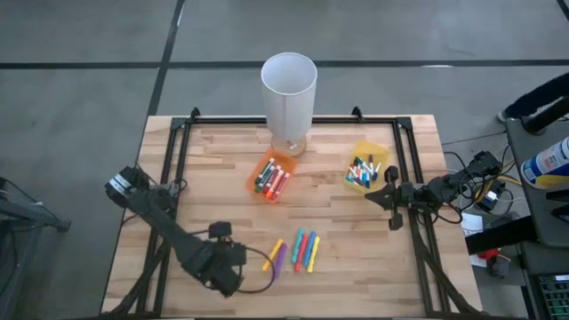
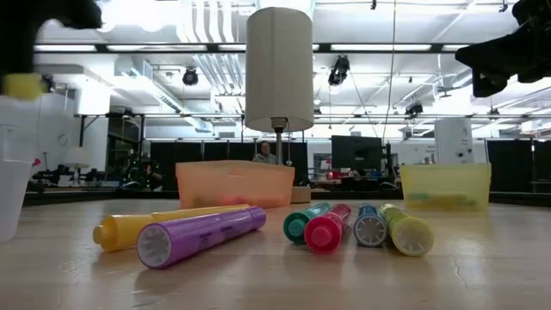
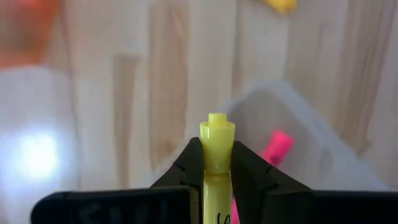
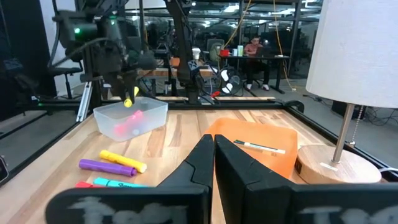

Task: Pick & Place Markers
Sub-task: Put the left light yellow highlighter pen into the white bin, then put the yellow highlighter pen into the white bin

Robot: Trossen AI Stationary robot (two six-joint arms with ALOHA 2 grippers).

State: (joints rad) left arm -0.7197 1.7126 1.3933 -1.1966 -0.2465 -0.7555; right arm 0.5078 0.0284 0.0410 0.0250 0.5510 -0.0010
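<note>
Now hovering over the clear bin [image 4: 130,118], left gripper [image 3: 216,163] clamping a yellow marker [image 3: 216,144]. Best centred before release, beside the pink marker [image 3: 275,148]. Right gripper [image 4: 213,152] parked at three o'clock, shut.

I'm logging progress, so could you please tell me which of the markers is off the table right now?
The yellow marker, clamped in the left gripper above the clear bin; the others lie on the table or in bins.

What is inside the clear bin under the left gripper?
The clear bin holds at least one pink marker. The left gripper holds a yellow marker above it, covering part of the bin's inside.
</note>
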